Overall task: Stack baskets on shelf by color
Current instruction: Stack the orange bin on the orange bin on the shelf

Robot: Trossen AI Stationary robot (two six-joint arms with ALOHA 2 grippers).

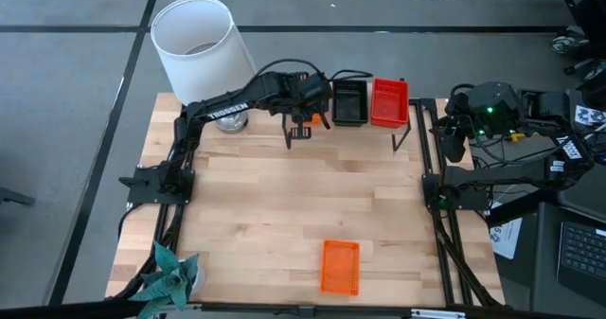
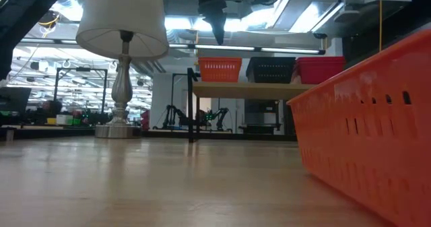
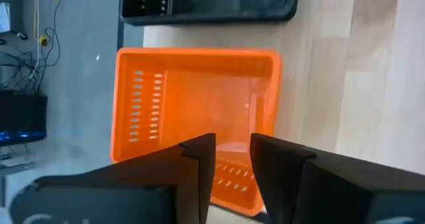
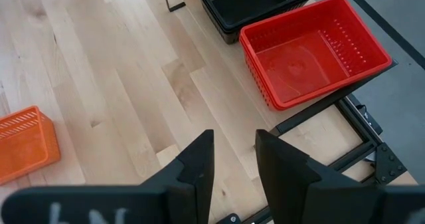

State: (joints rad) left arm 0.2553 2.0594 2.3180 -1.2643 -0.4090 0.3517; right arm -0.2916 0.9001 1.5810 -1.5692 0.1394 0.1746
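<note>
High view: left arm (image 1: 284, 87) covers most of orange basket on shelf (image 1: 305, 130). Low view: near orange basket (image 2: 370, 126) cut off at 3 o'clock edge.

A grey floor (image 1: 76, 92) is seen around the light wooden desk (image 1: 284, 205). A white-shaded lamp (image 2: 122, 25) is placed there; ceiling strip lights (image 2: 262, 50) are lit beyond.

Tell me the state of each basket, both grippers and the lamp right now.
Orange basket on shelf: upright, empty, released.
Black basket: on shelf, middle.
Red basket: on shelf, empty.
Orange basket on table: not yet shelved.
Left gripper: open, above the shelved orange basket.
Right gripper: holding nothing, waiting at the table's right.
Lamp: upright.
</note>
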